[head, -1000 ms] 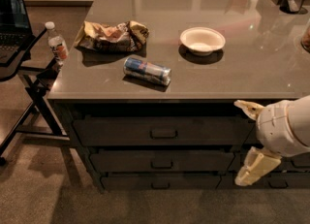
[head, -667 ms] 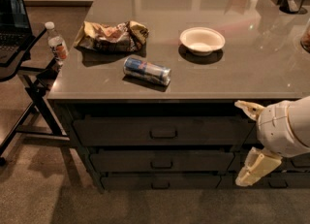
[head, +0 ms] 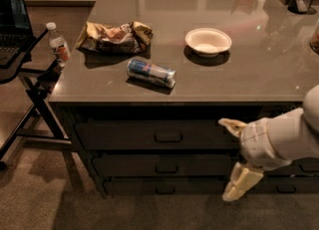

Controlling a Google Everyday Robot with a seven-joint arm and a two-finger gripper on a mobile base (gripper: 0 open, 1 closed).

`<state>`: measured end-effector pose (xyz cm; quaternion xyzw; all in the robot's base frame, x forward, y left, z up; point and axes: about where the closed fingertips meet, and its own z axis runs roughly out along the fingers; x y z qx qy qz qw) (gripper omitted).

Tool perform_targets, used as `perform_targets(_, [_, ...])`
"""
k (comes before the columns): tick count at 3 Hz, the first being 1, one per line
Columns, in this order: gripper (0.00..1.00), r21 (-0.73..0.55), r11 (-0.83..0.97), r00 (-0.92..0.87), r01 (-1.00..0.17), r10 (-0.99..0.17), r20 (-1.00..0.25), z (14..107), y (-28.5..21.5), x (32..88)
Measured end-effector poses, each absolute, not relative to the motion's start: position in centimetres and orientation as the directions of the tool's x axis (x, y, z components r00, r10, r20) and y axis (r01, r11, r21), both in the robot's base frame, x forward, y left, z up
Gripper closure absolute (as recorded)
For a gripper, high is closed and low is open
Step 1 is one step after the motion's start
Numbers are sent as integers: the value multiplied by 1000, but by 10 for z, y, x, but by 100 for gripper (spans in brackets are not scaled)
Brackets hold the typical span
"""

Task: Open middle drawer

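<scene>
The middle drawer (head: 134,165) sat shut, its front flush with the top drawer (head: 124,135) above it and the bottom drawer (head: 129,187) below it, all three under the near edge of the surface (head: 239,82). Its small dark pull (head: 166,168) was at the centre of the front, with nothing on it.

The gripper (head: 237,156) hung in front of the drawers near their right end, well to the right of the pull, on a pale arm (head: 286,137) that came in from the right. Its pale fingers (head: 231,125) were spread wide apart, one above the other, with nothing between them. The upper one was level with the top drawer and the lower one reached down to the bottom drawer. Whether either touched a drawer front could not be told.

A can (head: 151,72) lay on its side near the near edge of the surface, left of centre. Behind it, towards the left edge, lay a crumpled bag (head: 114,37). A white bowl (head: 208,41) stood upright near the middle of the surface, to the right of the bag and apart from it.

Off the left edge, a bottle (head: 58,45) stood upright on a dark stand (head: 35,89), just beside the surface.
</scene>
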<state>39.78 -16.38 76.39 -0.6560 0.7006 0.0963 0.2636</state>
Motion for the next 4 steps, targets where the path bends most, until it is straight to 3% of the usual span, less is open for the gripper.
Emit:
perform_targets(2, [0, -150, 103, 1, -983, -820, -572, 662, -136, 399])
perform_targets(4, [0, -177, 132, 1, -975, -797, -604, 575, -136, 415])
